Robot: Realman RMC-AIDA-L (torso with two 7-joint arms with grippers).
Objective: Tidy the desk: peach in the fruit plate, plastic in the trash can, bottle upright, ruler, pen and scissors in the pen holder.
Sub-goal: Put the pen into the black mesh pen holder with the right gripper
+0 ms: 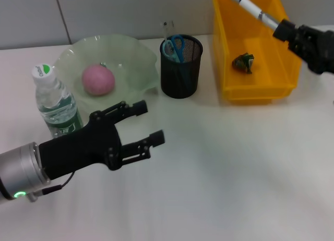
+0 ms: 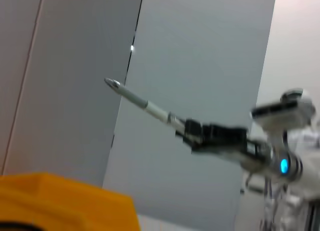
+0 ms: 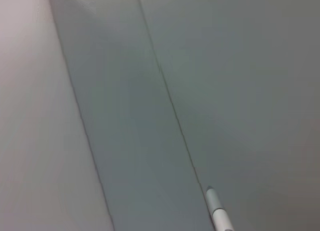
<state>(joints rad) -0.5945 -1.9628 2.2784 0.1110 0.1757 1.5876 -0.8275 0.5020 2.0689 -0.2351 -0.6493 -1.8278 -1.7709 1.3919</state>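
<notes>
My right gripper is shut on a white and grey pen and holds it high over the yellow trash bin. The pen also shows in the left wrist view and in the right wrist view. A crumpled plastic piece lies in the bin. The pink peach sits in the pale green fruit plate. The water bottle stands upright. Blue scissors and a clear ruler stand in the black mesh pen holder. My left gripper is open and empty in front of the plate.
A grey panelled wall runs behind the white table. The bin's corner shows in the left wrist view.
</notes>
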